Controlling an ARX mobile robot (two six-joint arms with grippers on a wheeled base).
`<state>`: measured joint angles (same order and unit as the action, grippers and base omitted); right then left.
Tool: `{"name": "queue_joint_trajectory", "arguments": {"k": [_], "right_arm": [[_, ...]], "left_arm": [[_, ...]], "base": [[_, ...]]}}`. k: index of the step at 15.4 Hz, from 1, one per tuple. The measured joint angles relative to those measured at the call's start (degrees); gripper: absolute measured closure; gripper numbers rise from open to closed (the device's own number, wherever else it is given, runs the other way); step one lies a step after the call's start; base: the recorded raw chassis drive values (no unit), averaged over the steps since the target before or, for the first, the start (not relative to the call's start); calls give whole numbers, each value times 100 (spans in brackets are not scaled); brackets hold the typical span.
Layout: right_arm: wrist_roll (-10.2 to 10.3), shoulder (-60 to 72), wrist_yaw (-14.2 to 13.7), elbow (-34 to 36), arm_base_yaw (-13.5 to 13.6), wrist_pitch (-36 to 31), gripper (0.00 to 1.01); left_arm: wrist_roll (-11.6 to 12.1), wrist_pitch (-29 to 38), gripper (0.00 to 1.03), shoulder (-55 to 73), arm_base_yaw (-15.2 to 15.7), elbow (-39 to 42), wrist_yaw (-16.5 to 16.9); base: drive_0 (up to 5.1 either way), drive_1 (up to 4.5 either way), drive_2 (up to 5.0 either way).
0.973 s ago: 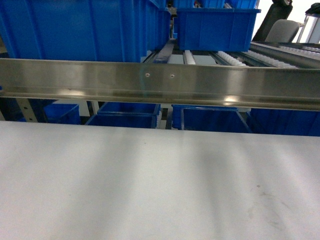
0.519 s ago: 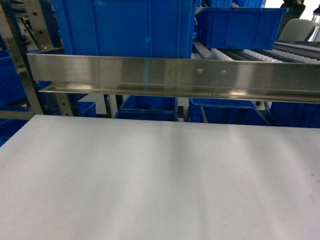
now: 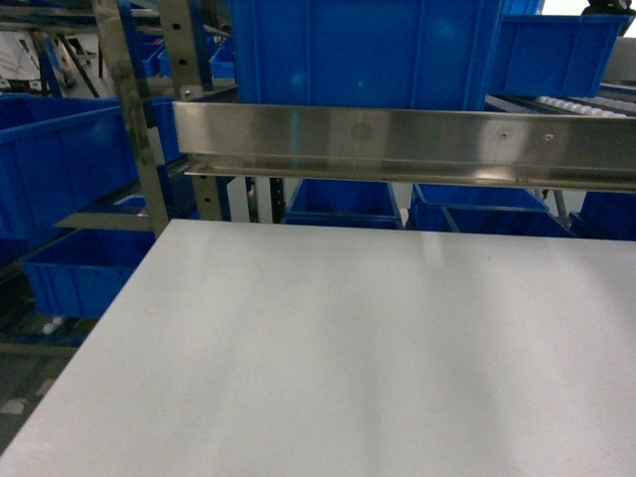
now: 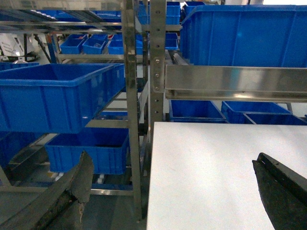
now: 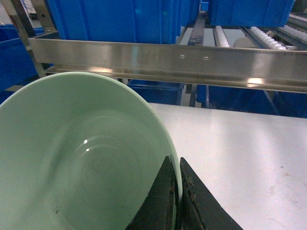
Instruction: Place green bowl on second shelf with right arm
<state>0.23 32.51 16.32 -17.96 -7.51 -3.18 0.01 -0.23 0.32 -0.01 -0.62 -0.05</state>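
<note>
The pale green bowl (image 5: 86,158) fills the lower left of the right wrist view, held tilted above the white tabletop (image 5: 240,143). My right gripper (image 5: 175,160) is shut on its thin rim, one finger inside and one outside. Ahead of it runs the long steel front rail of the second shelf (image 5: 168,57), with rollers and blue tubs behind it. My left gripper (image 4: 172,158) is open and empty, straddling the table's left edge. Neither gripper nor the bowl shows in the head view, where the shelf rail (image 3: 397,139) crosses above the table.
Large blue tubs (image 3: 358,50) sit on the rack tier behind the rail, and more blue tubs (image 4: 53,96) fill a neighbouring rack on the left. A steel upright (image 4: 156,62) stands at the table's far left corner. Beyond the table's left edge (image 3: 89,348) is the floor.
The head view has swung left: the shelf rail and tubs slid right in the picture, and the table's left edge, the rack upright and the left-hand tubs came into view.
</note>
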Motion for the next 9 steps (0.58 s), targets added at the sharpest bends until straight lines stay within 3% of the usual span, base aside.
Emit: {"name": "queue_joint_trajectory", "arguments": {"k": [9], "right_arm": [[0, 11, -2, 0, 0, 0, 99]], "left_arm": [[0, -4, 5, 0, 0, 0, 0]], "base": [[-501, 241, 241]]}}
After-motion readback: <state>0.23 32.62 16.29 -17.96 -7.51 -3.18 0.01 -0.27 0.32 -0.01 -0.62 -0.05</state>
